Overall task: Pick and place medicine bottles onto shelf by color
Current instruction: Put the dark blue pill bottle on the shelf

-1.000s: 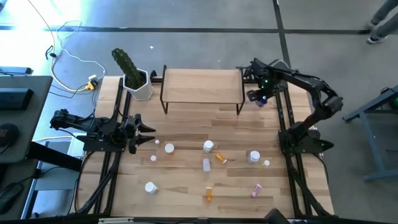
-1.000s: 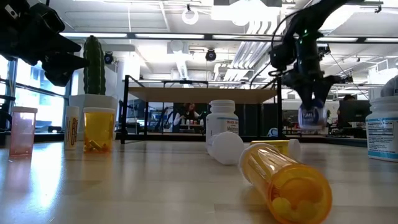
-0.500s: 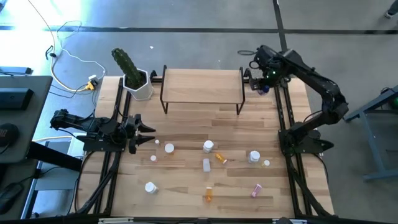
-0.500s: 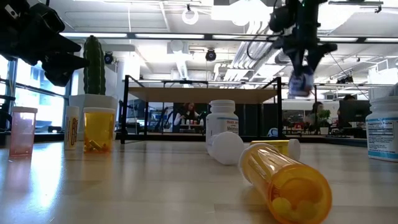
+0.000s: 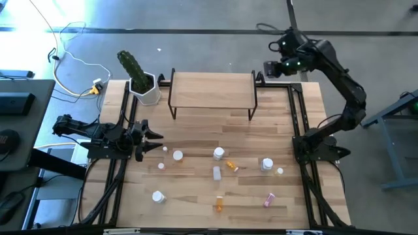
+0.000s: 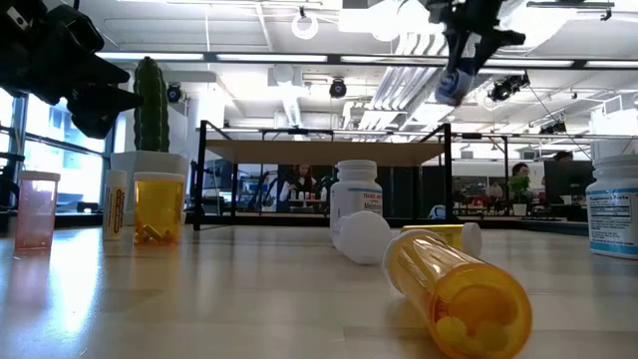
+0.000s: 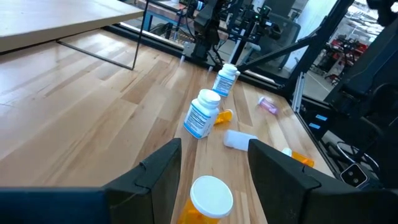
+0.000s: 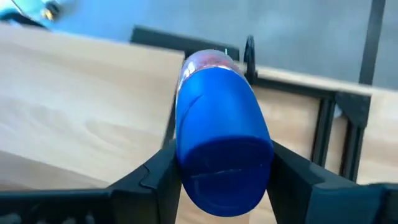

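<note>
High view: the right hand (image 5: 271, 68), clamped on the blue bottle (image 8: 221, 143), hangs just off the shelf's (image 5: 212, 89) right end, so the placing step is underway and next calls for moving over the board and lowering, while the left hand (image 5: 151, 138) waits open, well left of the shelf.

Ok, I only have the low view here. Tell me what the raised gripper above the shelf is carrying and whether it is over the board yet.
Observer: The right gripper is shut on a blue bottle, seen clearly in the right wrist view.
Operator: Give me its place against the shelf.
Observer: From above, it hangs just off the shelf's right end, at the table's far edge, not over the board.
Operator: Now report the other arm.
Observer: The left gripper waits open at the table's left side, holding nothing; a white-capped bottle stands just ahead of its fingers.
</note>
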Controlling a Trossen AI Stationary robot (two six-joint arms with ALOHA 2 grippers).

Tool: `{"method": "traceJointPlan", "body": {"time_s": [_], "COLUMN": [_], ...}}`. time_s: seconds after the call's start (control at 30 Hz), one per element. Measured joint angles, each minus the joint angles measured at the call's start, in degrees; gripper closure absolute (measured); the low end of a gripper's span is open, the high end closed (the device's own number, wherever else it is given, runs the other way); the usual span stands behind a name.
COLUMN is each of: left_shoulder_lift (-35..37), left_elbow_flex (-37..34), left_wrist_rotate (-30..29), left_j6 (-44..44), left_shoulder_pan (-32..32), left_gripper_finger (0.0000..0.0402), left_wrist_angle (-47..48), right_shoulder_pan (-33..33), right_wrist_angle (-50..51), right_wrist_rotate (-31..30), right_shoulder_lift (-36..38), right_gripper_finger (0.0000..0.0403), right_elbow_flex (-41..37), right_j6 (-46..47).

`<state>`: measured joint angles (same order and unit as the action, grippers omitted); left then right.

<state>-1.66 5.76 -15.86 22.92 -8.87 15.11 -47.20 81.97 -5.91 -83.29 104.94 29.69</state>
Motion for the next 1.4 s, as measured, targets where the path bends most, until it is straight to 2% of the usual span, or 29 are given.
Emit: {"method": "traceJointPlan", "body": {"time_s": [0.27,0.53,1.07,1.4], "left_shoulder_lift": [0.01,0.01,0.01,0.01], "left_elbow_flex": [0.00,0.00,0.00,0.00], "left_wrist_rotate": [0.00,0.02,0.02,0.02], "left_j6": [-0.01,0.02,1.14,1.14], "left_shoulder_pan": [0.01,-0.01,0.01,-0.01], "left_gripper_finger": [0.0225,0.0225,0.0225,0.0225], "left_wrist_angle": [0.00,0.00,0.00,0.00], "right_shoulder_pan": [0.00,1.04,10.34,12.28], "right_wrist_angle": [0.05,8.14,8.02,8.03], "right_wrist_rotate": [0.13,0.34,1.43,-0.25], "right_shoulder_lift": [-3.78,-10.54,-20.06,-26.72], "right_gripper_finger": [0.0231,0.0231,0.0231,0.0231], "right_elbow_flex": [11.88,20.90,20.72,20.71], "right_j6": [-1.42,-3.50,-8.27,-16.86]}}
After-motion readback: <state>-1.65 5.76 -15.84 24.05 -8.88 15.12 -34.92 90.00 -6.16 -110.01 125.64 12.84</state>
